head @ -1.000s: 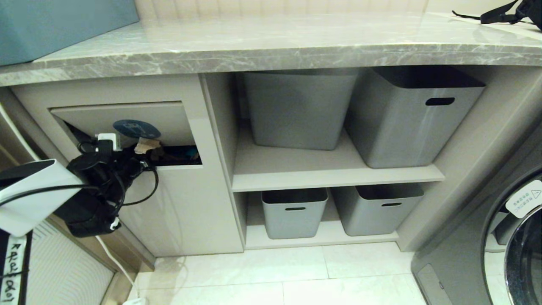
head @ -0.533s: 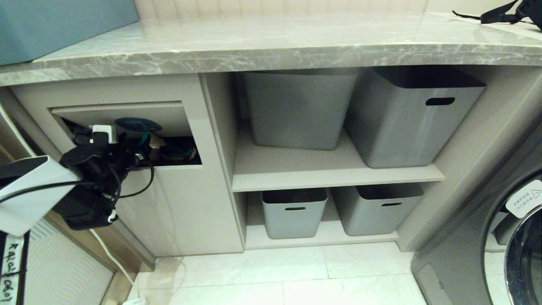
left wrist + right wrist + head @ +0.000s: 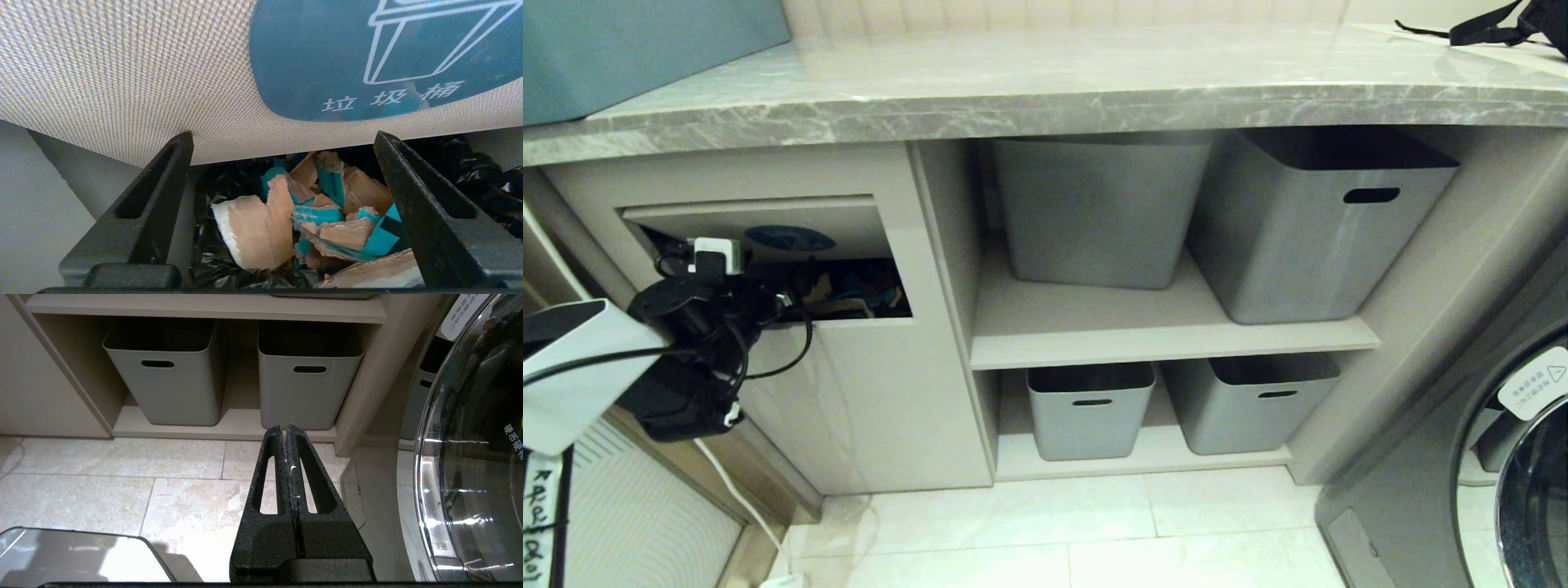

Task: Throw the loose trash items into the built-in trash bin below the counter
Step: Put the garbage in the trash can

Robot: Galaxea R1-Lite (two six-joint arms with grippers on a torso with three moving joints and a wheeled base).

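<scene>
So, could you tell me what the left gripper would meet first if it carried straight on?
Most likely the torn cardboard scraps lying on the black liner inside the built-in trash bin; the left gripper points beneath the pushed-in flap, though depth is unclear.

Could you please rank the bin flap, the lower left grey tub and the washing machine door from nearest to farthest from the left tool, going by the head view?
1. Bin flap: right at the left tool, just above it.
2. Lower left tub: to its right, on the bottom shelf.
3. Washing machine door: far right edge.
</scene>
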